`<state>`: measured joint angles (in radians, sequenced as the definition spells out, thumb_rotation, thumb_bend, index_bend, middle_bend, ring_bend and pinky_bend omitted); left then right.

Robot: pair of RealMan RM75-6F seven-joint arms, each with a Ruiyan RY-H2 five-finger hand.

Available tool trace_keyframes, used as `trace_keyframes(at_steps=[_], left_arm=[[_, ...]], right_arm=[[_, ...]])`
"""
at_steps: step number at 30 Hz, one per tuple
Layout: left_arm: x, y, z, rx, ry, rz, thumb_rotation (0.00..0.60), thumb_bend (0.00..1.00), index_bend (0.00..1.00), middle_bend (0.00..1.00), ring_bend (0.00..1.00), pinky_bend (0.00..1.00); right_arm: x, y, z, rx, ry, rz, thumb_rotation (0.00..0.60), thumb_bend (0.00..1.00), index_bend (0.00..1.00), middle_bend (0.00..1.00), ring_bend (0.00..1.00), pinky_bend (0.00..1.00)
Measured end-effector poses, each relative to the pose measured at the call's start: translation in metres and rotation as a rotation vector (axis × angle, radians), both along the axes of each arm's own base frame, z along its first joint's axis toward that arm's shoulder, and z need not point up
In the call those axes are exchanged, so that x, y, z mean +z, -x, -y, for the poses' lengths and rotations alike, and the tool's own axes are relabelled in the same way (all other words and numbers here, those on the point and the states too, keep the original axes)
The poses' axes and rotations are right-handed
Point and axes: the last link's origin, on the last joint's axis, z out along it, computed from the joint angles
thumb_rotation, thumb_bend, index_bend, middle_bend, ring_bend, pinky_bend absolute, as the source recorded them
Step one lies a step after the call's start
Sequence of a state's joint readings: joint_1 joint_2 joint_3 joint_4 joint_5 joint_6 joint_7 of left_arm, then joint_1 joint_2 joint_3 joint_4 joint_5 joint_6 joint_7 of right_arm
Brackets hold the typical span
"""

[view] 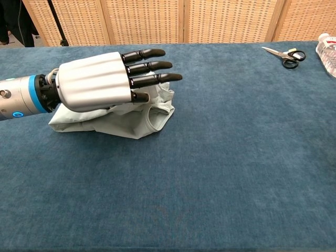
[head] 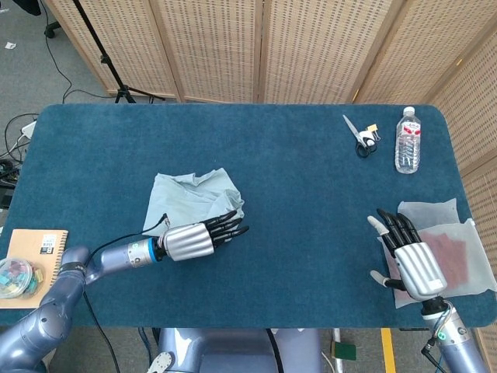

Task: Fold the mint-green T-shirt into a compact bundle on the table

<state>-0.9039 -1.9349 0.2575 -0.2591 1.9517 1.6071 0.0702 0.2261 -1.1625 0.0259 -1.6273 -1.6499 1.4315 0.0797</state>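
Your left hand (head: 194,239) lies flat, palm down, its fingers (view: 152,65) stretched out straight and slightly apart, grasping nothing. From the head view it sits at the near edge of the mint-green T-shirt (head: 190,198), its fingertips over the shirt's front corner; whether the palm touches the cloth you cannot tell from either view. In the chest view the same hand covers most of the shirt, with only the crumpled lower folds and the neck opening showing below and beyond its fingers. The shirt lies bunched in a rough bundle on the blue table (head: 295,186), just beyond your left hand and to its left.

Your right hand (head: 408,256) hovers well apart, far across the table, palm down with fingers extended and holding nothing, above a sheet of white cloth (head: 439,233). Beyond that hand, toward the far edge of the table, stand a water bottle (head: 408,141) and, just beside it, a pair of scissors (head: 359,135).
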Motion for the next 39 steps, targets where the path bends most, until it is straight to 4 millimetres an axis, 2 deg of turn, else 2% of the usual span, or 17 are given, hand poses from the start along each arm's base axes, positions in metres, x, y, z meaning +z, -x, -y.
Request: trace_keyframes(at_steps=[1,2,8,11,21,26,35,39], left_arm=[[-0.001,0.001,0.0,0.001,0.003,-0.005,0.6,0.3,0.04,0.0,0.0,0.0],[-0.001,0.001,0.0,0.004,0.007,-0.009,0.6,0.26,0.0,0.0,0.0,0.0],[0.002,0.007,-0.002,0.044,0.037,-0.008,0.6,0.04,0.0,0.0,0.0,0.0],[0.005,0.008,-0.003,0.067,0.048,0.014,0.6,0.01,0.0,0.0,0.0,0.0],[0.016,0.009,-0.014,0.22,0.052,0.165,0.6,0.02,0.01,0.0,0.0,0.0],[0.019,0.013,-0.036,0.462,0.054,0.304,0.6,0.14,0.28,0.0,0.0,0.0],[0.008,0.011,-0.059,0.769,0.041,0.338,0.6,0.18,0.48,0.0,0.0,0.0],[0.0,0.007,-0.062,0.852,0.043,0.284,0.6,0.18,0.48,0.0,0.0,0.0]], right_arm=[[0.0,0.0,0.0,0.0,0.0,0.0,0.6,0.0,0.0,0.0,0.0,0.0],[0.0,0.0,0.0,0.0,0.0,0.0,0.6,0.0,0.0,0.0,0.0,0.0],[0.001,0.0,-0.001,-0.002,0.0,0.002,0.6,0.0,0.0,0.0,0.0,0.0],[0.0,0.0,-0.001,-0.001,-0.002,0.002,0.6,0.0,0.0,0.0,0.0,0.0],[0.002,-0.001,-0.001,-0.001,0.0,0.005,0.6,0.02,0.0,0.0,0.0,0.0],[0.001,-0.001,-0.001,0.0,-0.005,0.004,0.6,0.03,0.0,0.0,0.0,0.0],[0.0,0.0,-0.001,-0.003,-0.009,0.004,0.6,0.03,0.0,0.0,0.0,0.0],[0.001,0.001,0.0,-0.008,-0.008,0.007,0.6,0.03,0.0,0.0,0.0,0.0]])
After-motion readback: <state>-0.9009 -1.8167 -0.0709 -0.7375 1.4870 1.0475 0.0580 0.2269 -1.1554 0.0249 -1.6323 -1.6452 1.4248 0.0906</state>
